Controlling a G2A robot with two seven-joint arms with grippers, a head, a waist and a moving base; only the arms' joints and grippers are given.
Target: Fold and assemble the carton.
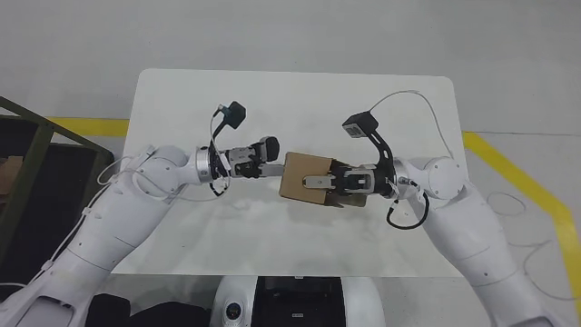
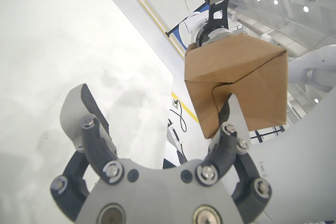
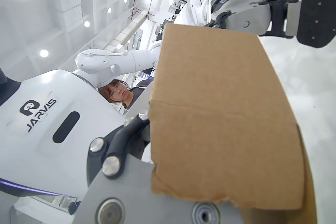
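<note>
A brown cardboard carton (image 1: 302, 176) is held above the middle of the white table (image 1: 182, 100), its end flaps folded in. My right gripper (image 1: 320, 183) is shut on the carton's wall from the right, one finger lying over its top face. In the right wrist view the carton (image 3: 218, 109) hides most of that gripper, and one dark finger (image 3: 128, 133) shows beside it. My left gripper (image 1: 270, 161) is wide open at the carton's left end. In the left wrist view one of its fingertips (image 2: 229, 107) touches the folded flaps of the carton (image 2: 244, 78); the other finger (image 2: 86, 101) is apart.
A dark green frame (image 1: 27, 145) holding cardboard stands off the table's left side. Yellow tape (image 1: 508, 168) marks the floor to the right. The table's far half is bare.
</note>
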